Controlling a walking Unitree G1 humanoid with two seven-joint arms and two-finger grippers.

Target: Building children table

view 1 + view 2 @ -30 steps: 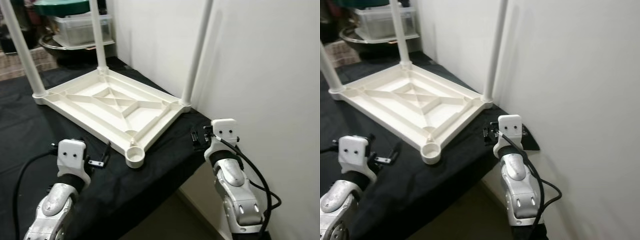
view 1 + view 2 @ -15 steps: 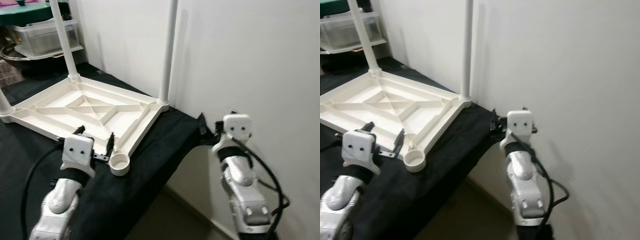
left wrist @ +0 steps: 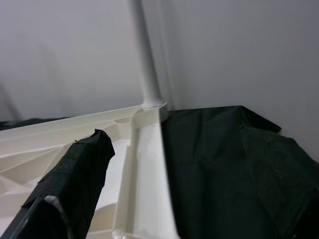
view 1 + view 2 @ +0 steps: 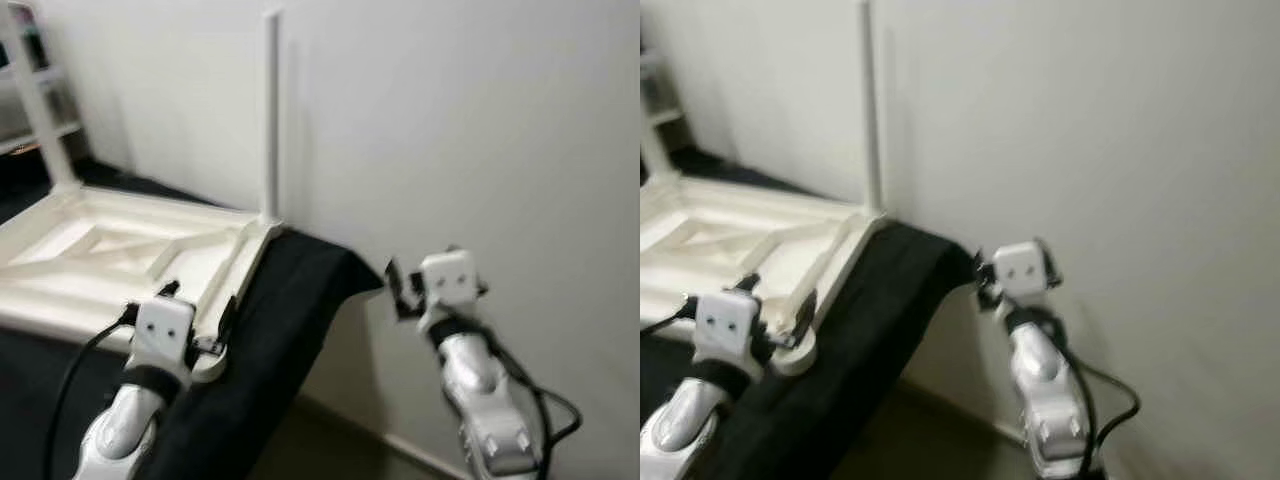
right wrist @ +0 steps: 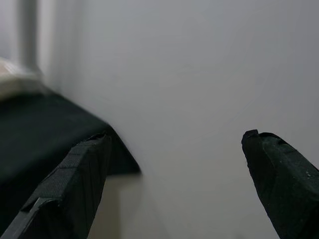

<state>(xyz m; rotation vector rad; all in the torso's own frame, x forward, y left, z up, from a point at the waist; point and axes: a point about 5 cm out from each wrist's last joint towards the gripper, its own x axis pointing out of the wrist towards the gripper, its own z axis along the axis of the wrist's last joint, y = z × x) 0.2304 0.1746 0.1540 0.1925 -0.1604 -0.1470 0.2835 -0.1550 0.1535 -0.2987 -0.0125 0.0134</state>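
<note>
risk: head views are blurred, so any reach now is poorly aimed. children's table (image 4: 120,250) lies upside down on the black-draped table (image 4: 290,300), its near corner right at the cloth edge; a nudge from the left claw (image 4: 195,320), hovering just over that corner with fingers spread and empty, could shove it off. right claw (image 4: 400,290) hangs open beside the wall (image 4: 480,130), off the table edge, and could scrape it.

count: one tabletop, two legs in view, near one (image 4: 270,115) upright at the corner; two claws.
</note>
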